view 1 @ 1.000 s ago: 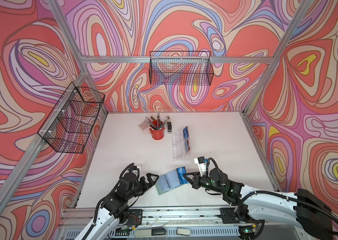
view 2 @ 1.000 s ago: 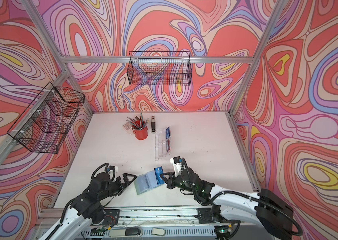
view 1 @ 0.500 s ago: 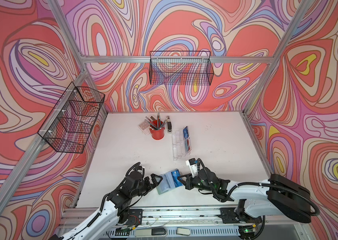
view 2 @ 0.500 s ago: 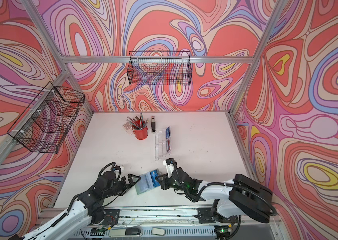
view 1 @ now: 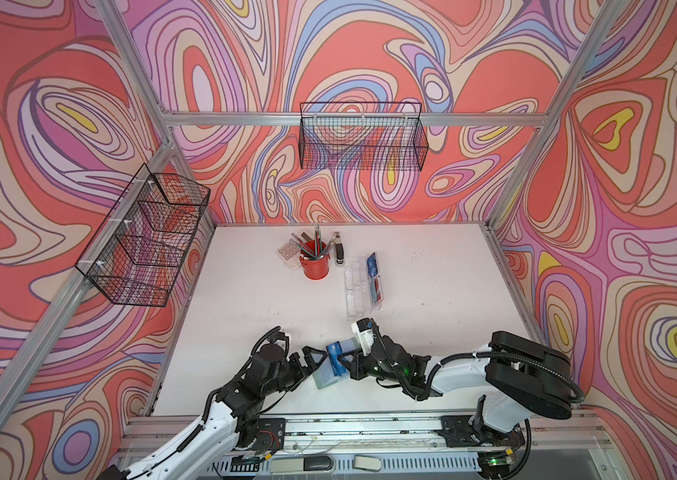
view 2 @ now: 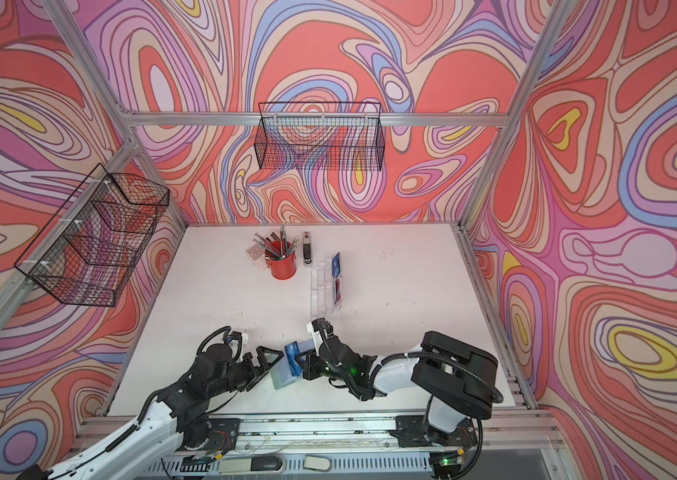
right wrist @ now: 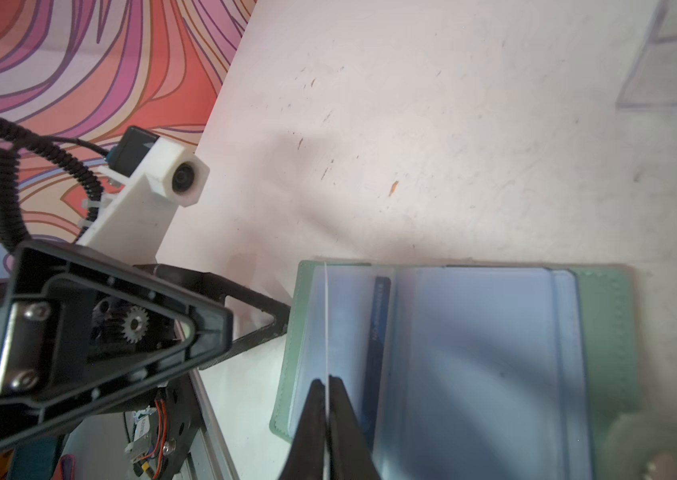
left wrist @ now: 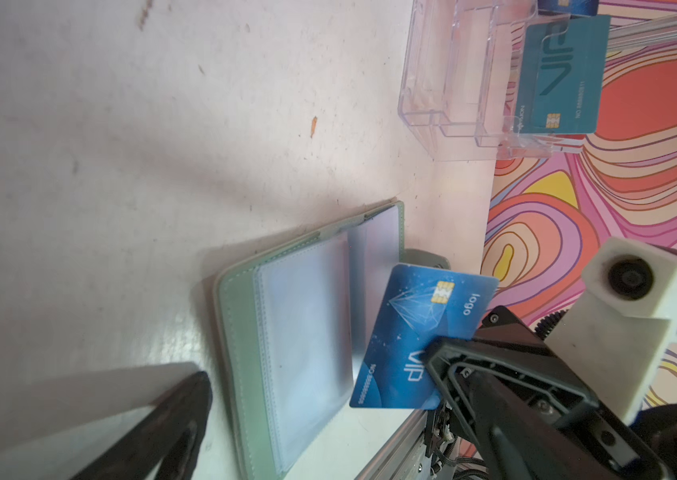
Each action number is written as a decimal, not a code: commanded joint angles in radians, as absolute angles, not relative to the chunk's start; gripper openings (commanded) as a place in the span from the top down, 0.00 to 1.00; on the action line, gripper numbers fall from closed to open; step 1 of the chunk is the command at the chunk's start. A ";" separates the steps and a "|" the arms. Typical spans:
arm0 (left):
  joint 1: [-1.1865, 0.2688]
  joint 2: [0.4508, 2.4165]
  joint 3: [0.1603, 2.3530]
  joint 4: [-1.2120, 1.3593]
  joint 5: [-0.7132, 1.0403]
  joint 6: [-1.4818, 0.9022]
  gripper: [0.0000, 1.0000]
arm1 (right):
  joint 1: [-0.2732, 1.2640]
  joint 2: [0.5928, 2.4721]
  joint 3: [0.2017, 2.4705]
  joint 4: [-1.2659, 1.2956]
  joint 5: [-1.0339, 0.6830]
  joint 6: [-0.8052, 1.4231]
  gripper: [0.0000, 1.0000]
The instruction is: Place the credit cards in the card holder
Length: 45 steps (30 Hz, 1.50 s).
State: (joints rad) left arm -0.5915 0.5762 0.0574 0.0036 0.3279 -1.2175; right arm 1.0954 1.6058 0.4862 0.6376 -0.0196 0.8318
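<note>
We are down at the front edge of the white table [view 1: 432, 299], where the card holder [view 1: 322, 377] lies open and flat, sage-green cover underneath and clear sleeves facing up. The right gripper [view 1: 348, 362] is clamped tight on a blue card [left wrist: 411, 332], pinching it at one long edge right by the pale VIP lettering, with the gold chip at the far end. The card is tilted and its free long edge sits over the sleeves, close to the holder's spine. From the right wrist view we catch it edge-on, a thin pale line squeezed between the two dark fingers [right wrist: 312, 415] and standing over the sleeve page. We cannot tell whether that edge is inside a pocket. On the other side, the left gripper [view 1: 311, 365] has its jaws spread wide and grasps nothing. It sits low, just beside the holder's outer cover edge. One fingertip comes right up to the green border, and we cannot tell whether it touches. Farther back, well apart from the action, the clear tiered stand [view 1: 353, 291] has a teal card [left wrist: 557, 75] upright in a slot and a darker blue card [view 1: 371, 264] behind it. The red cup of pens [view 1: 315, 268] stands near the stand.
</note>
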 commanded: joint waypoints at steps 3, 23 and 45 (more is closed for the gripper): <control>-0.598 0.564 0.039 -0.026 0.293 -1.244 0.00 | 1.074 1.610 0.495 0.621 0.020 0.862 1.00; -0.598 0.632 0.040 0.036 0.313 -1.251 0.00 | 1.060 1.703 0.500 0.730 -0.088 0.910 1.00; -0.600 0.711 0.048 0.080 0.320 -1.230 0.00 | 1.065 1.773 0.508 0.702 -0.125 0.959 1.00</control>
State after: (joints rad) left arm -0.5961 0.6838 0.0563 0.1249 0.3225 -1.2343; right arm 1.0626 1.7763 0.4999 0.7864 -0.1207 0.9775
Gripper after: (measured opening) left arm 0.998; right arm 0.047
